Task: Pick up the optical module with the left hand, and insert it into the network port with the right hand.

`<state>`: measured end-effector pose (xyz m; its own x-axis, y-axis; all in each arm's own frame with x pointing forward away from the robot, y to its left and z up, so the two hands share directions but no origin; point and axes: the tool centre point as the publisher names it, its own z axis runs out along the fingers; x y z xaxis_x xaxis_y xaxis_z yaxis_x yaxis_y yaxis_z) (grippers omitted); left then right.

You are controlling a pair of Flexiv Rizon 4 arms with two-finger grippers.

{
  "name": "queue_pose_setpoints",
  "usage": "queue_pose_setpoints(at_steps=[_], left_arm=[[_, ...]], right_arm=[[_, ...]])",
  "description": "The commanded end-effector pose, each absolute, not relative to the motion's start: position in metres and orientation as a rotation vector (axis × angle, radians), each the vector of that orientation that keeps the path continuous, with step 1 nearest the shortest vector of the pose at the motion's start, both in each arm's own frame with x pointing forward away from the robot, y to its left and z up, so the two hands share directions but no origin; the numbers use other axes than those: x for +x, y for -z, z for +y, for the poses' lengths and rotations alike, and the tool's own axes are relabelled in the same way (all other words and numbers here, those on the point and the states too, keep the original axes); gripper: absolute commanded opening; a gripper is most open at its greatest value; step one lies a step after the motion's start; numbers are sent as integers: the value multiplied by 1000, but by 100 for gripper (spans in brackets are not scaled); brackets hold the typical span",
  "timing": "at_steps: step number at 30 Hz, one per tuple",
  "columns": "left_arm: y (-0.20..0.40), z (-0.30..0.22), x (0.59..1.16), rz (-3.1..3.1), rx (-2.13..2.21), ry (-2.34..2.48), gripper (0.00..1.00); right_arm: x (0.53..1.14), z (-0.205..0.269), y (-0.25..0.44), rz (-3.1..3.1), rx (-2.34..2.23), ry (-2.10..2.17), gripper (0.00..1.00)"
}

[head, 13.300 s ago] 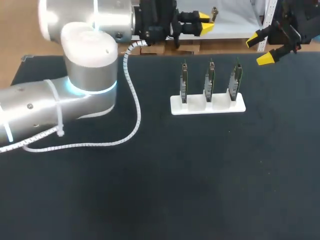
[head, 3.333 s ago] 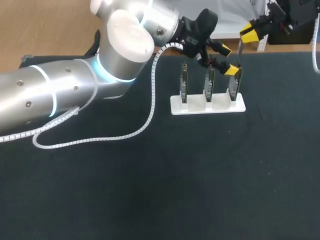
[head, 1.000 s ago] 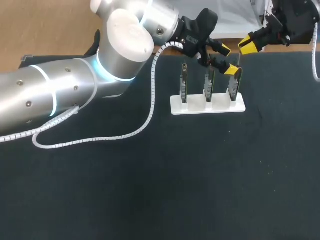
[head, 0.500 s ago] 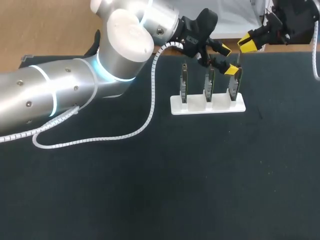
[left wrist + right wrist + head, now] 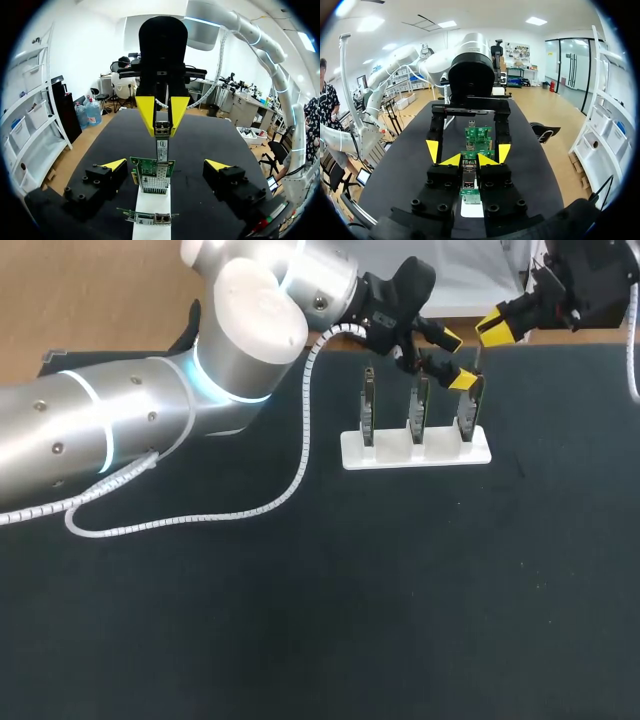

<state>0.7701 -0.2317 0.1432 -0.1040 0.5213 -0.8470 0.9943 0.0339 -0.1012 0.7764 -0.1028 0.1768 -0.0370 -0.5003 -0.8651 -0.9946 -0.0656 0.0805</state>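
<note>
**Module held over the end card**

My right tool (image 5: 470, 160) grips the slim silvery optical module (image 5: 161, 145) upright over the rightmost green network card (image 5: 152, 175). My left tool (image 5: 455, 358) straddles that card, released. White holder (image 5: 415, 452) on a black counter (image 5: 400, 590).

The flat table top (image 5: 300, 620) is plain matt black, with no pattern. The oblong plastic stand (image 5: 415, 452) is white, and its three thin circuit boards (image 5: 419, 405) are green with grey metal fittings. The slim metal optical module (image 5: 162, 146) is silver-grey with a darker patch on its face. The left gripper (image 5: 455, 360) and right gripper (image 5: 497, 328) are black with bright yellow tips. The round-jointed left arm (image 5: 130, 420) is silver with glowing pale-blue rings; its coiled cable (image 5: 290, 490) is white.
</note>
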Motion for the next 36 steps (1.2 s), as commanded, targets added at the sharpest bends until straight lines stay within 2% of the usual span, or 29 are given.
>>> queue_pose_setpoints(at_steps=[1, 36], left_arm=[[-144, -233, 772, 1699, 1551, 974, 100], [-144, -233, 772, 1699, 1551, 974, 100]], right_arm=[[773, -103, -176, 1600, -1619, -1015, 0], [770, -104, -183, 1576, -1604, -999, 0]])
